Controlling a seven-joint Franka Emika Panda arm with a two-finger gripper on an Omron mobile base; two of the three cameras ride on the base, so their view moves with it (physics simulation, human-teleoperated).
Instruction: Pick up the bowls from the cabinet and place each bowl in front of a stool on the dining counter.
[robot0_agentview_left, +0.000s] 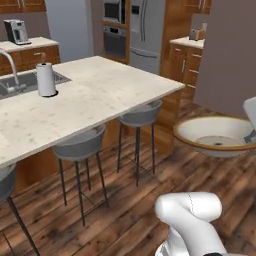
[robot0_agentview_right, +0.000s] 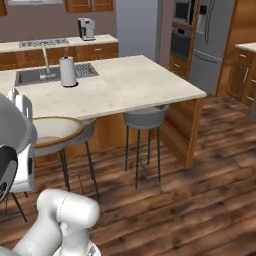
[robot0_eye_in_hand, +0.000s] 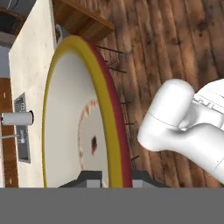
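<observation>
A: Biggest first: dining worktop (robot0_agentview_left: 100, 95), beige speckled, stretching across both base views; bare along the stool side; no bowl in view on it.

B: Agreed; on it just the inset sink (robot0_agentview_right: 30, 76) and a white roll on a holder (robot0_agentview_left: 46, 80), both toward the far edge. Below the near edge, grey stools (robot0_agentview_left: 80, 144), tucked under the overhang.

A: And the cream bowl (robot0_agentview_left: 215, 135)?

B: Off the worktop; held in the air over the wooden floor (robot0_agentview_right: 200, 190), beside the stools, roughly level in the base views.

A: Hand (robot0_eye_in_hand: 110, 178)?

B: Fingers either side of the yellow and dark red rim in the hand view; clamped on that bowl, by the look of it.

A: Progress, then?

B: Probably midway through one delivery; placing left to do. Red bowl unseen.
</observation>
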